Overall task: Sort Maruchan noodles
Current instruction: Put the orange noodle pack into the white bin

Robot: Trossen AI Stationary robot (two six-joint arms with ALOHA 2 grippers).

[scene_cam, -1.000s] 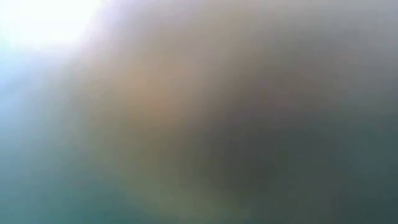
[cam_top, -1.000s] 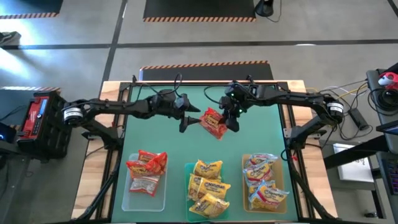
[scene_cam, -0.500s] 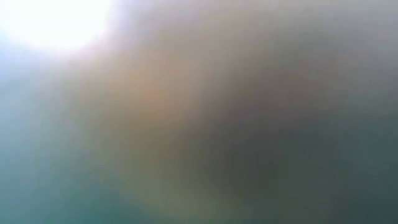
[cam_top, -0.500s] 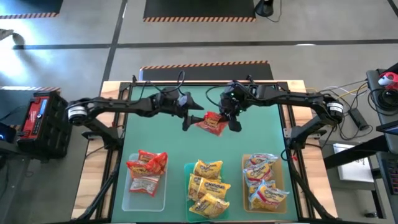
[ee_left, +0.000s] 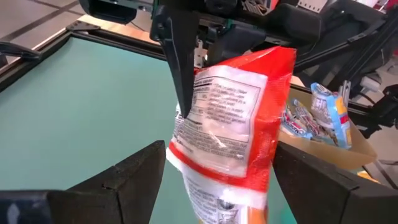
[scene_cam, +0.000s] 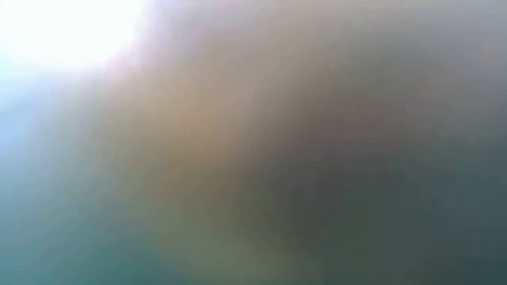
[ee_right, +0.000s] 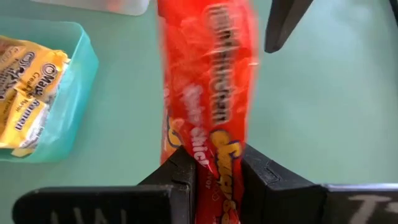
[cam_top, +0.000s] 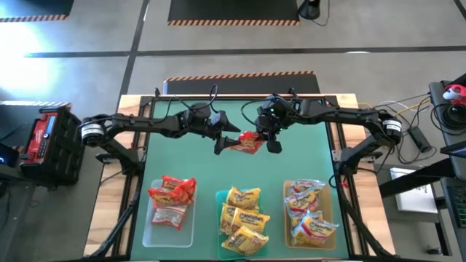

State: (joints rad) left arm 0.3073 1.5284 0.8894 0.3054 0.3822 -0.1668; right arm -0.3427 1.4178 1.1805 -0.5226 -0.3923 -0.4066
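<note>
A red Maruchan noodle packet (cam_top: 248, 140) hangs above the middle of the green table. My right gripper (cam_top: 267, 141) is shut on it and comes from the table's right. My left gripper (ee_left: 219, 155) comes from the left and stands open, one finger on either side of the packet's free end (ee_left: 217, 186). The other packets lie in three trays at the near edge: red ones in the clear tray (cam_top: 154, 230), yellow ones in the teal tray (cam_top: 219, 218), and pale blue-and-white ones with yellow and pink labels in the amber tray (cam_top: 286, 218). My right gripper pinches one end of the red packet (ee_right: 216, 163) between its two fingers (ee_right: 261, 177), slanting down from the table's right. The packet stands edge-on between them, reaches away from the fingers toward my left gripper, and is lifted clear of the table. My left gripper: I cannot tell whether its fingers touch the packet.
The green mat (cam_top: 182, 156) lies bare on both sides of the grippers and toward the far edge. The three trays fill the near strip. The low view is a blur and shows nothing.
My right gripper has rolled about its own line without shifting place. The red packet has turned with it, from hanging broad and slanted to lying narrower and nearly level, its free end now between my left gripper's open fingers.
</note>
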